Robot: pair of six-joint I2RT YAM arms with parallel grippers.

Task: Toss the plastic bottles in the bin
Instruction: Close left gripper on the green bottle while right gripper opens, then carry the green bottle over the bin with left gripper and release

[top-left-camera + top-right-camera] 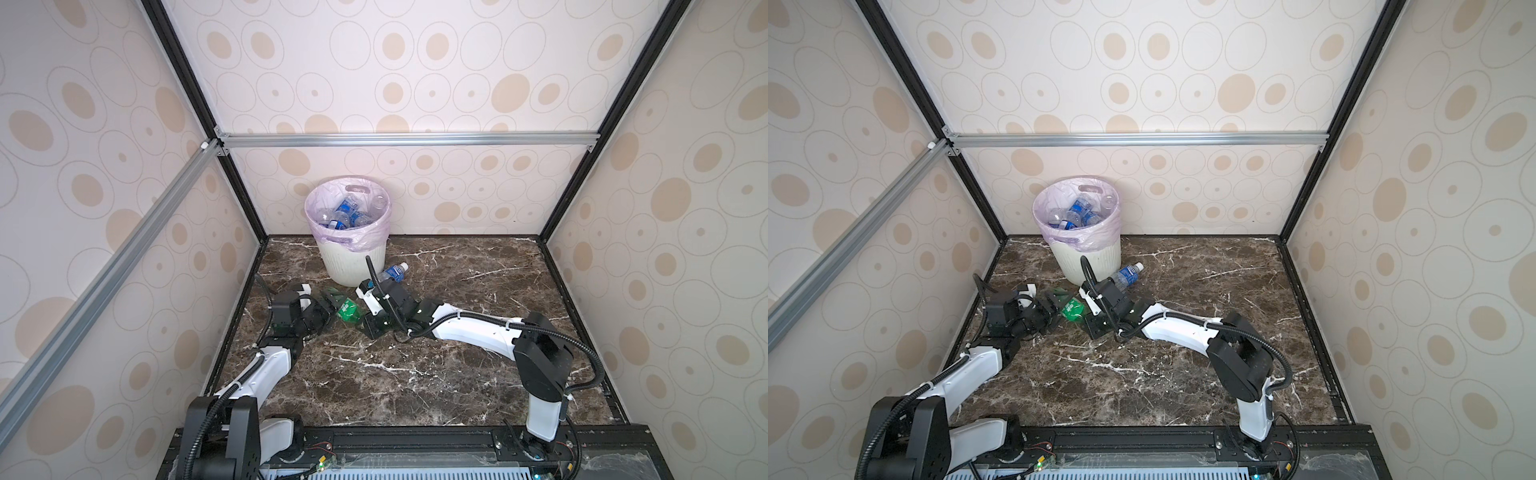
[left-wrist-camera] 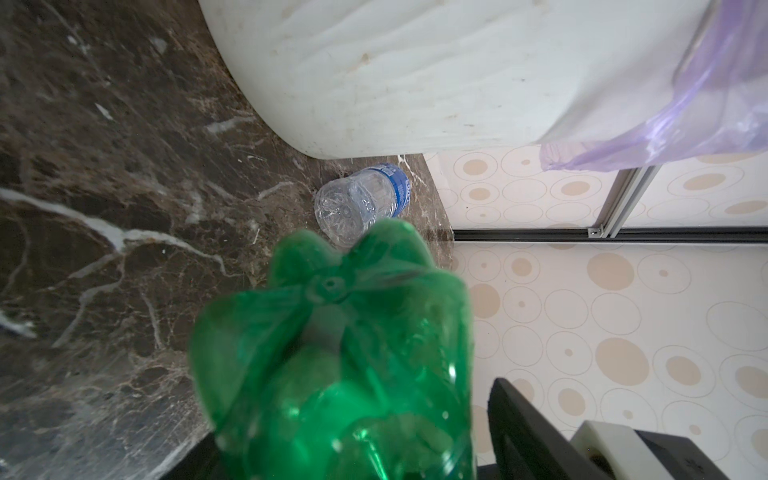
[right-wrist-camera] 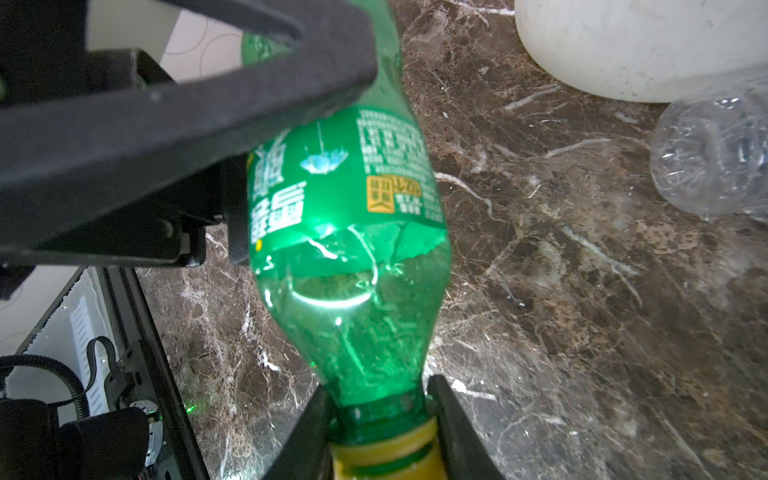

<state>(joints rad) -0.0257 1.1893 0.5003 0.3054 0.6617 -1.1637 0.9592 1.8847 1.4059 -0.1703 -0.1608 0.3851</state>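
A green bottle (image 1: 348,311) (image 1: 1073,309) with a yellow cap hangs low over the marble floor in front of the bin (image 1: 353,262) (image 1: 1084,257). My right gripper (image 3: 380,390) (image 1: 362,319) is shut on its neck, just above the cap. My left gripper (image 1: 331,300) (image 2: 353,415) straddles the bottle's body near its base (image 2: 332,291). One of its fingers (image 2: 515,411) stands apart from the plastic and the other is hidden. A clear bottle (image 1: 395,272) (image 2: 361,203) with a blue label lies on the floor by the bin's foot. Several bottles (image 1: 349,214) lie inside the bin.
The bin stands against the back wall, left of centre, its pale pink bag (image 1: 365,243) folded over the rim. Patterned walls close in the floor on three sides. A black rail (image 1: 415,440) runs along the front edge.
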